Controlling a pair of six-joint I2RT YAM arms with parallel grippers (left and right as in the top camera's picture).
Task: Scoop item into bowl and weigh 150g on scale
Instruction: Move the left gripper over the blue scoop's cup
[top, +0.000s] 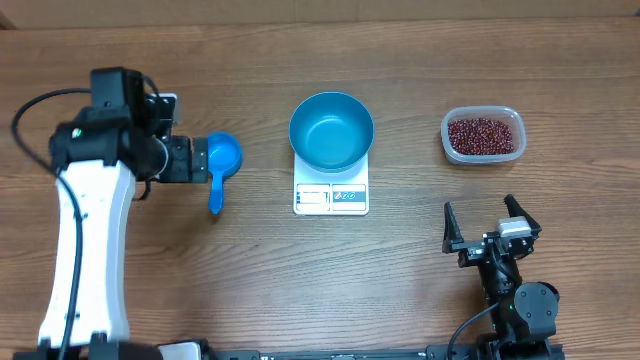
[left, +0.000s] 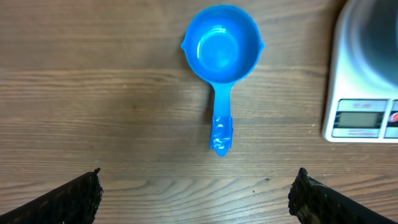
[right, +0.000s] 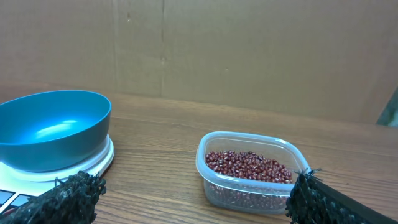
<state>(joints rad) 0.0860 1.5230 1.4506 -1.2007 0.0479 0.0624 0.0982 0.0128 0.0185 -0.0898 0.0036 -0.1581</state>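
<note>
Left fingers (left: 68, 200), right fingers (right: 71, 198) spread empty, tiny glossy red-brown beans (right: 249, 167) in clear tub (right: 201, 163)

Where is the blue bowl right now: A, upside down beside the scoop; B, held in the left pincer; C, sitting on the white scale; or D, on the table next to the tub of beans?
C: the blue bowl stands upright on the white scale, whose display edge shows just in front of it.
</note>
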